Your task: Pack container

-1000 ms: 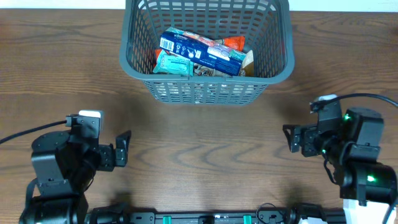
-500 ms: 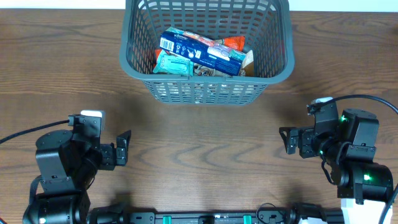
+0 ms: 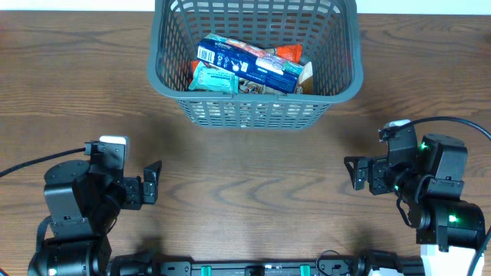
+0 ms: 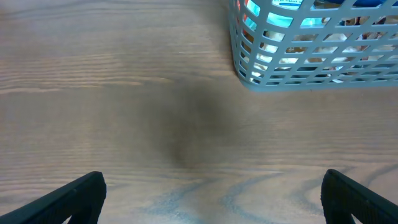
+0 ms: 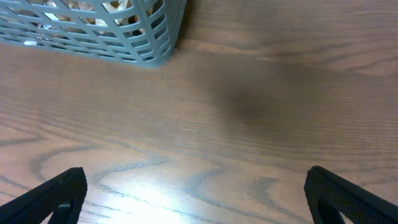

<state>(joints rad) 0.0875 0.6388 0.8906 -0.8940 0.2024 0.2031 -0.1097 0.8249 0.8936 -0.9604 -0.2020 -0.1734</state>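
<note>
The container, a dark grey-blue lattice basket, stands at the far middle of the wooden table and holds several snack packets. Its corner shows in the left wrist view at the top right and in the right wrist view at the top left. My left gripper is at the near left, open and empty, its jaws wide apart over bare wood. My right gripper is at the near right, open and empty, jaws wide apart.
The wooden table runs between the two arms and the container. Cables run from both arms near the table's left and right edges. A dark rail lies along the front edge.
The right arm shifted slightly left and nearer between one second ago and half a second ago. The left arm settled a little lower. Nothing has moved since.
</note>
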